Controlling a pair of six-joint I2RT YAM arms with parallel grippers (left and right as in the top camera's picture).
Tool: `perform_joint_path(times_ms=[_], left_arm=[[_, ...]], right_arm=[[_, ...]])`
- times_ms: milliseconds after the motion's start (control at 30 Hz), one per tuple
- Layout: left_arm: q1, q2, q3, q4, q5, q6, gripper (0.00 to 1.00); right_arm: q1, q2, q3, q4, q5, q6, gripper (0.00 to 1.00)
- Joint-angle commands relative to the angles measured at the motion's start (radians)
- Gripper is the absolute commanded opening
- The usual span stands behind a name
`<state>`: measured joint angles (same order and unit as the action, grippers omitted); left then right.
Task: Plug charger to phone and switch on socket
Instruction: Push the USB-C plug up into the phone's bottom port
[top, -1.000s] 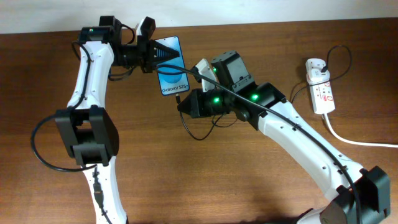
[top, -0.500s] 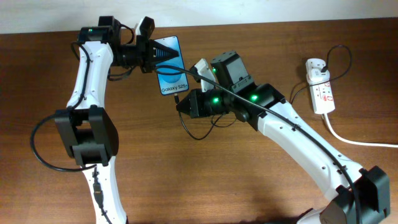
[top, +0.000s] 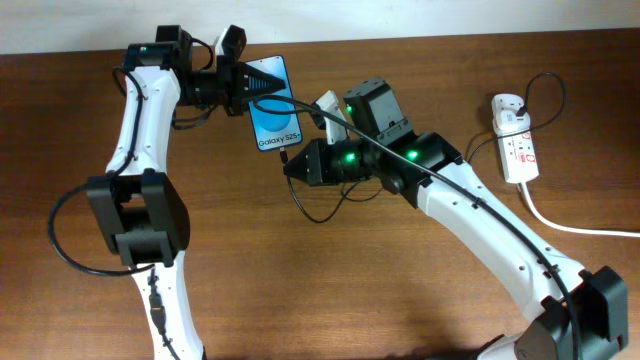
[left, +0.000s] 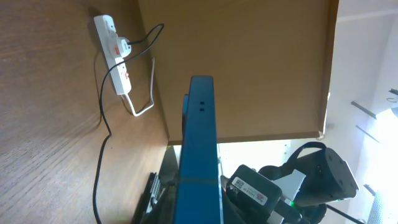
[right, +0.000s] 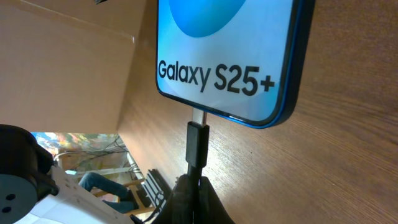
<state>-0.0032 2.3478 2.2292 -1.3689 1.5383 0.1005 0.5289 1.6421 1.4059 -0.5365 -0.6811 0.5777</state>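
Right wrist view puts the charger plug (right: 198, 144) right in front of you. It stands straight up against the bottom end of the phone (right: 236, 56), just under the words "Galaxy S25+". A small bit of shiny metal shows between the black plug and the phone's edge. So I think the plug is at the hole but not pushed all the way in.

Your right gripper (right: 198, 186) is pinching the back of the plug, with its fingers pressed together on it.

From overhead, the phone is near the far edge of the tabletop (top: 300, 300), left of the middle. Its long side runs from the far edge toward the near edge, leaning a little. The hole end faces the near edge, and your right gripper sits just beside that end. The plug points the same way as the phone's long side. So the push should go straight along the phone, toward the far edge.

Your left gripper (top: 238, 84) pinches the far end of the phone and braces it against that push.

The socket (top: 515, 140) lies near the far right corner, well apart from the phone. Your right arm is nearer to it. I cannot tell if its switch is on.
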Motion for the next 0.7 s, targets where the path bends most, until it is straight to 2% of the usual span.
perform_joint_path(times_ms=[0, 333, 433, 667], left_arm=[[-0.010, -0.007, 0.010, -0.013, 0.036, -0.024, 0.00], [-0.007, -0.007, 0.010, 0.007, 0.036, -0.037, 0.00], [0.011, -0.007, 0.010, 0.090, 0.036, -0.145, 0.00], [0.013, -0.007, 0.010, 0.098, 0.036, -0.153, 0.00]], right_arm=[[-0.039, 0.001, 0.005, 0.004, 0.073, 0.007, 0.04], [-0.036, 0.001, 0.005, -0.010, 0.032, 0.003, 0.04], [-0.009, 0.001, 0.005, -0.032, 0.016, -0.023, 0.04], [0.014, 0.001, 0.006, -0.011, -0.016, -0.024, 0.04]])
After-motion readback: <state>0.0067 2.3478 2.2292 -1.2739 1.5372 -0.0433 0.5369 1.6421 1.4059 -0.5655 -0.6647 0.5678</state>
